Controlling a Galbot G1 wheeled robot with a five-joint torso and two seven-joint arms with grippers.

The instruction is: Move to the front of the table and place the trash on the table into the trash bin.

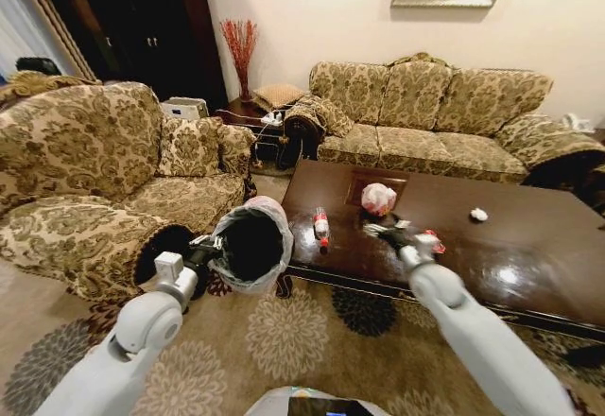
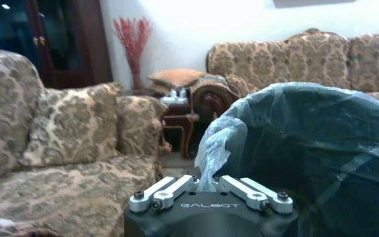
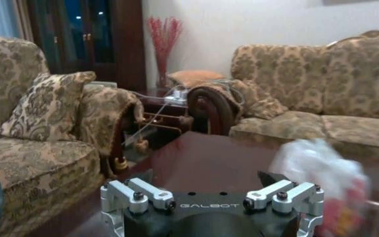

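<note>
Head view shows the left gripper (image 1: 210, 247) nearest, at 8 o'clock off the table's (image 1: 529, 246) front left corner. Its jaws are closed on the rim of the trash bin (image 1: 251, 246), a small round black tub held off the floor and tipped so its dark mouth faces the camera. A thin, crinkled grey-white liner (image 1: 274, 210) folds over the rim. In the left wrist view the left gripper (image 2: 210, 186) pinches a bunched fold of that translucent film, the bin wall (image 2: 308, 148) rising just beyond.

At 3 o'clock from the bin, the right gripper (image 1: 389, 234) reaches over the table's front edge. In the right wrist view its jaws (image 3: 214, 190) stand wide apart and hold nothing, with the plastic bag bundle (image 3: 321, 192) just beside one finger (image 3: 288, 191).

On the glossy dark brown top, a small clear bottle (image 1: 321, 226) with a red label lies between the bin and the right gripper. A small red wrapper (image 1: 433, 240) lies beside the gripper at 3 o'clock. The white-and-red plastic bag bundle (image 1: 378, 199), soft and crumpled, sits just beyond the gripper on the square panel (image 1: 357, 187). A tiny white paper wad (image 1: 478, 215) lies well apart at 2 o'clock.

Behind the table stand floral-patterned sofas (image 1: 425, 113).
</note>
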